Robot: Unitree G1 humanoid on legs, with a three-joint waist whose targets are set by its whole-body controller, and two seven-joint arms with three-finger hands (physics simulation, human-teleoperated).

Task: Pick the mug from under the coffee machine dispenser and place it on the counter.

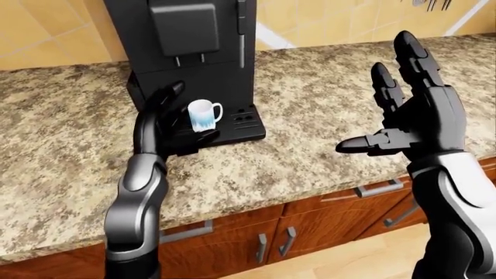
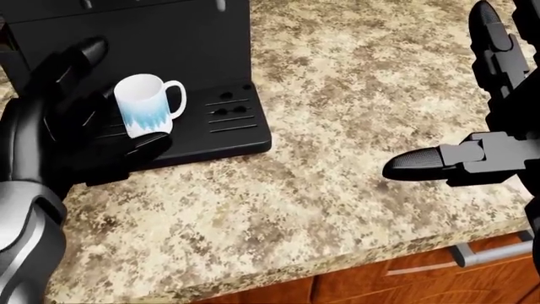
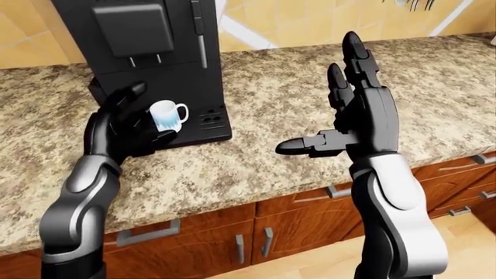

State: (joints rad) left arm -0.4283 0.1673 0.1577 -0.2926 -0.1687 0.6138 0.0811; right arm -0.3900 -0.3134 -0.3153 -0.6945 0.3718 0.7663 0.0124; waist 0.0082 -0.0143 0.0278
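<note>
A white mug (image 2: 147, 105) with a blue pattern stands upright on the drip tray of the black coffee machine (image 1: 186, 52), under the dispenser, its handle pointing right. My left hand (image 2: 80, 120) is open just left of the mug, with fingers spread beside it and the thumb (image 2: 139, 151) below it; I cannot tell if it touches. My right hand (image 2: 481, 126) is open, raised over the counter far to the right, holding nothing.
The speckled granite counter (image 2: 337, 114) stretches right of the machine. Wooden cabinets with metal handles (image 1: 379, 189) lie under the counter edge. A tiled wall (image 1: 46, 29) rises behind the counter.
</note>
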